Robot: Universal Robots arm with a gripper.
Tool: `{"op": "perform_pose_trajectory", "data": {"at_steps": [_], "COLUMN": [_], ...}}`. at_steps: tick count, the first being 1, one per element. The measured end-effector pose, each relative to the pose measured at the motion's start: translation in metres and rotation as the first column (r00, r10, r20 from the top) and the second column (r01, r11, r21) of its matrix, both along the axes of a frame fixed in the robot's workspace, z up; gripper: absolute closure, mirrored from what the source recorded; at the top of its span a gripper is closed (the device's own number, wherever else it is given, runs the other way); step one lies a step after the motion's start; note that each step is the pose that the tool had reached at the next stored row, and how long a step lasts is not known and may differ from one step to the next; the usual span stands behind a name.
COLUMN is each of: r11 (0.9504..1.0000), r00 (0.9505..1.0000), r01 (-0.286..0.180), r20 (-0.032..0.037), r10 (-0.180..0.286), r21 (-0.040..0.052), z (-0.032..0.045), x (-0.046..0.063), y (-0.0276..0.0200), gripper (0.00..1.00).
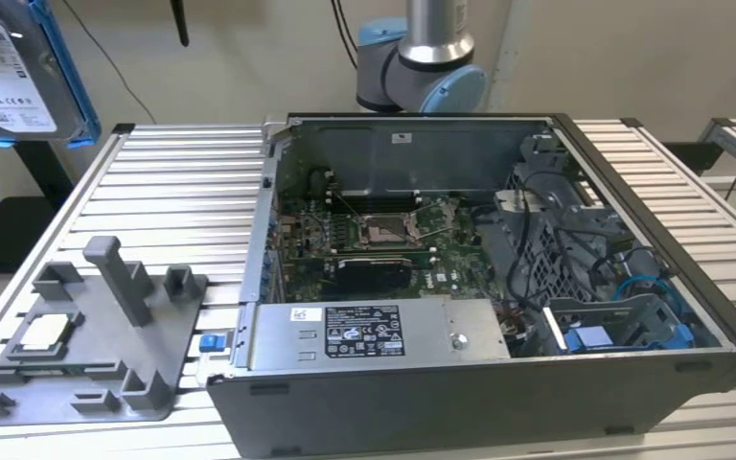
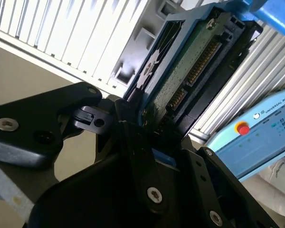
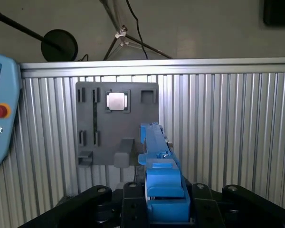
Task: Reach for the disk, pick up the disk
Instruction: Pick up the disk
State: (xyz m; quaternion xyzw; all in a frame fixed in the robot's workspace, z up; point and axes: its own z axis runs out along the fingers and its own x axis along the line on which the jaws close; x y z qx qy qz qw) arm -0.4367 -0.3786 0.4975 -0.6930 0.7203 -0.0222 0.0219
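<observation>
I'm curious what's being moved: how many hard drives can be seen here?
1: the disk, held aloft in the gripper at the exterior view's upper left. The computer case may hide others.

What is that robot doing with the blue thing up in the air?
The robot arm has the disk, a silver drive in a blue frame, clamped in its tool and held high above the slatted table. Below it sits a grey holder with a small white-topped chip. Beside that, at the exterior view's right, an open computer case shows its circuit boards.
</observation>
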Motion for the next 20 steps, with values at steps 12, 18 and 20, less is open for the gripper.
{"op": "perform_pose_trajectory", "data": {"at_steps": [12, 18, 20], "r11": [1.0000, 1.0000, 1.0000], "r00": [1.0000, 1.0000, 1.0000], "r01": [0.000, 0.000, 0.000], "r20": [-0.0013, -0.0017, -0.0018], "r10": [0.000, 0.000, 0.000], "r21": [-0.0001, -0.0001, 0.0000], "z": [0.0001, 0.0000, 0.0000], "x": [0.030, 0.045, 0.050], "y": [0.0000, 0.0000, 0.0000], "gripper": [1.00, 1.00, 1.00]}}
